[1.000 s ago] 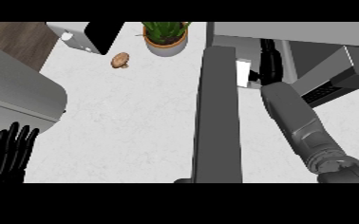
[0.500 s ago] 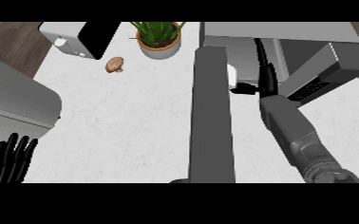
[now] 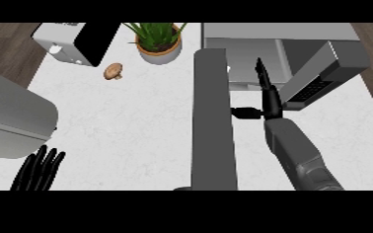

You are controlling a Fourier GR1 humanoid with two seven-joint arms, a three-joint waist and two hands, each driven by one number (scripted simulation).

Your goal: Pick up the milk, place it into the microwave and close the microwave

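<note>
The microwave point(image 3: 291, 44) stands at the right. Its grey door point(image 3: 214, 123) is swung out toward me and seen edge-on as a long slab. My right hand point(image 3: 267, 91) reaches into the gap between the door and the microwave's opening, fingers straight, thumb pointing at the door, holding nothing. A small white patch point(image 3: 229, 69) shows just behind the door's edge; I cannot tell whether it is the milk. My left hand point(image 3: 40, 170) rests open at the lower left, fingers up.
A potted plant point(image 3: 157, 42) stands at the back of the white counter point(image 3: 124, 123), with a brown mushroom point(image 3: 113, 71) to its left. A white and black appliance point(image 3: 76, 42) is at the back left, and a grey rounded block point(image 3: 22, 118) lies at the left edge.
My right hand has drawn back a little toward me out of the microwave's opening. The view has shifted, and my left hand shows more fully.
</note>
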